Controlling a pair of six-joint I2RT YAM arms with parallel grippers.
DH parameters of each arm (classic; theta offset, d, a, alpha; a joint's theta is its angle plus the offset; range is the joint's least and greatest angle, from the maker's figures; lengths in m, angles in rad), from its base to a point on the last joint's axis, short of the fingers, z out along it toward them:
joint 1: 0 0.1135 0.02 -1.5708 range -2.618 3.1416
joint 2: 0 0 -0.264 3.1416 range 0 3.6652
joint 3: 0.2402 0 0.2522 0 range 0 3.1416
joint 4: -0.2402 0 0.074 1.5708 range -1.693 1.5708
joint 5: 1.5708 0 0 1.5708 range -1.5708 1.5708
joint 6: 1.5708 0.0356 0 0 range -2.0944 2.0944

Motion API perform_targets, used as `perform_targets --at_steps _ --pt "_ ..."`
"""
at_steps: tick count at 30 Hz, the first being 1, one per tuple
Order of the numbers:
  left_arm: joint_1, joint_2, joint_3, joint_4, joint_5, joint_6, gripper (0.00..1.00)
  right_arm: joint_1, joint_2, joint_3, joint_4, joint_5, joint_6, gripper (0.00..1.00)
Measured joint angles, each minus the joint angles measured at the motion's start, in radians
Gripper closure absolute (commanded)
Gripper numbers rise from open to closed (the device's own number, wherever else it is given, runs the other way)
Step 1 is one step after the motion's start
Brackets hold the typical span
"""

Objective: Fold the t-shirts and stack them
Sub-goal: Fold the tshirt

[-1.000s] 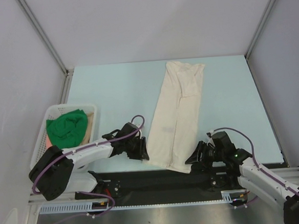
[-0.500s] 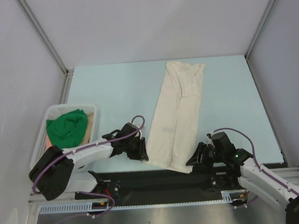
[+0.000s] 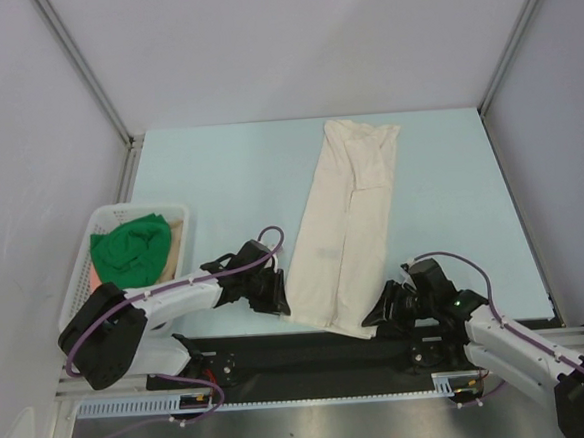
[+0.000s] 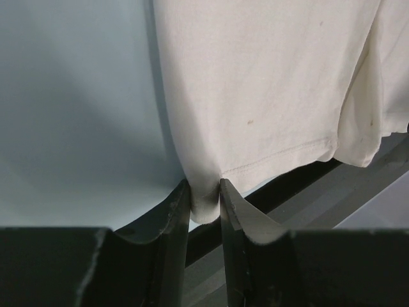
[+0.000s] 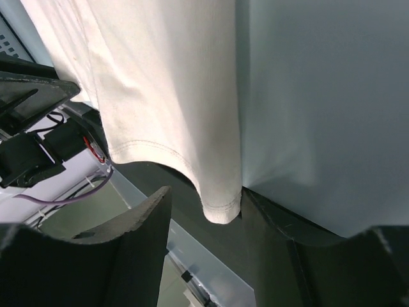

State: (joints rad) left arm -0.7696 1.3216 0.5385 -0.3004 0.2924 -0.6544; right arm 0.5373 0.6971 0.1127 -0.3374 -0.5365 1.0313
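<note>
Top external view first: the pale blue table (image 3: 219, 174) carries one cream t-shirt (image 3: 345, 225), folded lengthwise into a long narrow band. It stretches away from both sets of jaws. Its long axis runs from the near edge toward the back and leans a little to the right at the far end. The stitched hem is the near end, lying just over the table's edge, so I take it the neck end points away from the arms.

Well off to the outside of the left jaws sits the white basket (image 3: 80, 269), with a green t-shirt (image 3: 131, 250) bundled inside.

The cloth looks light, thin and limp. It should drape and sag rather than hold a line, so the two hem corners seem the sensible holds, lifted together to keep the band flat.

From the left wrist, the left gripper (image 4: 204, 198) has the hem's left corner pinched between its fingers (image 4: 169, 217), cloth touching both. From the right wrist, the right gripper (image 5: 204, 211) stands apart around the other corner. That corner lies against one finger with a clear gap to the other, so nothing is clamped there yet.
</note>
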Motion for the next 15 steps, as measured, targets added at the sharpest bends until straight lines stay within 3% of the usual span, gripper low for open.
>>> perform_targets --at_steps 9,13,15 --pt "0.000 0.002 -0.002 0.000 0.000 0.000 0.75 0.004 0.076 -0.006 0.029 -0.024 0.000 0.46" --pt "0.000 0.002 0.000 -0.005 -0.003 -0.001 0.66 0.005 0.099 -0.008 0.034 -0.037 -0.009 0.46" --pt "0.000 -0.003 0.014 -0.037 -0.026 0.000 0.60 0.005 0.072 0.024 -0.049 -0.001 -0.039 0.44"
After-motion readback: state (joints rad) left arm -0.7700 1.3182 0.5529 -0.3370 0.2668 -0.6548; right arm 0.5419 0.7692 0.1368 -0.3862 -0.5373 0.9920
